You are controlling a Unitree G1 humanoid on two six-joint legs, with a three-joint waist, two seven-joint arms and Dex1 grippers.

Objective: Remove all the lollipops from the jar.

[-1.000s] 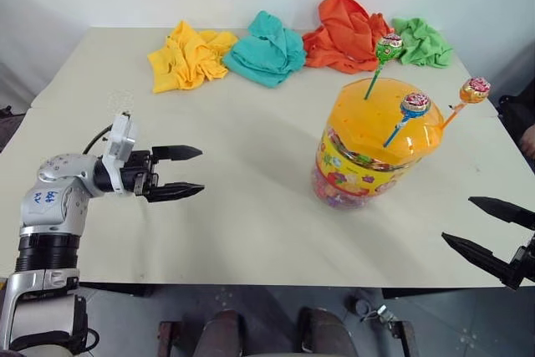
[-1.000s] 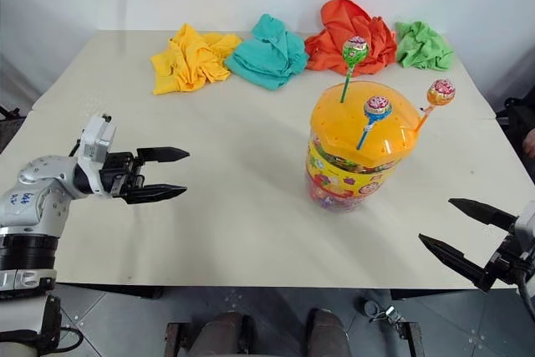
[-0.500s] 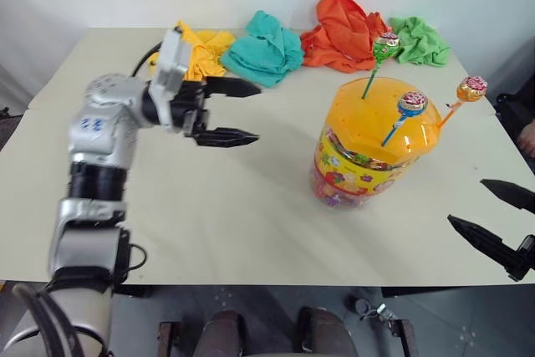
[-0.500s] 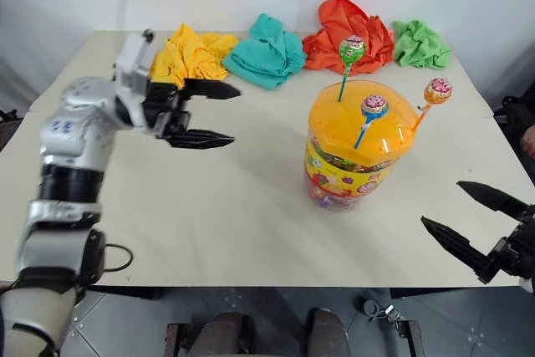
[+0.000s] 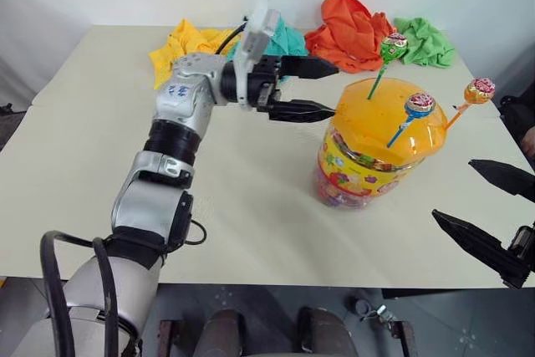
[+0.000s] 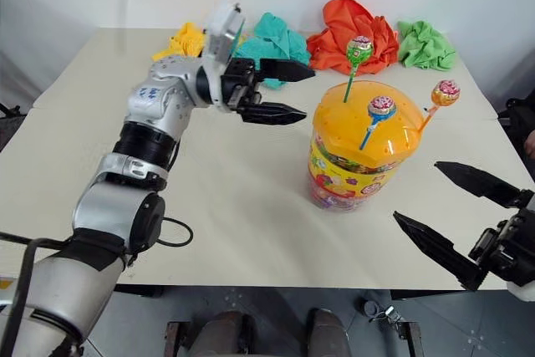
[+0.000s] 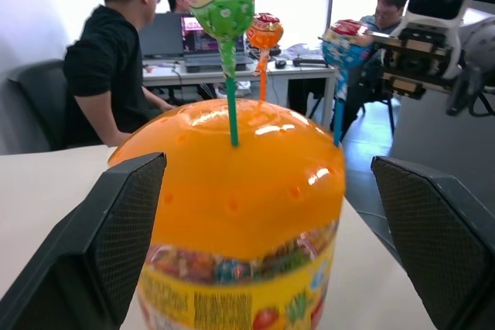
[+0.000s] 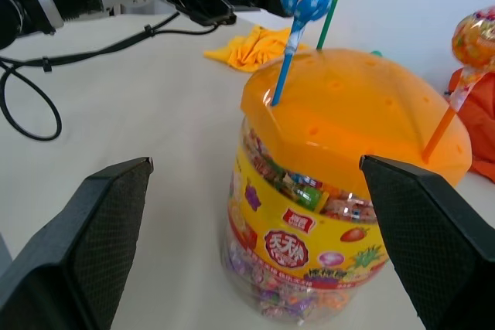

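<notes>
On the beige table, toward its right side, stands the candy jar, upright, orange domed lid on; three lollipops are stuck by their sticks into the lid holes, so heads stand clear for grabbing: green-stick lollipop at the far side, blue-stick lollipop in the middle, orange-stick lollipop leaning off the right edge. None out yet. Left gripper is level, fingers spread, just beside the lid's left side, probably lined up for the green stick, touching nothing. Right gripper is near the jar's right, apart from it, fingers spread wide, empty, partly cut off by the frame edge. Four crumpled cloths lie along the far edge: orange cloth, teal cloth partly hidden behind the left arm, yellow cloth, green cloth. Loose sweets inside the jar are too small to tell apart.
</notes>
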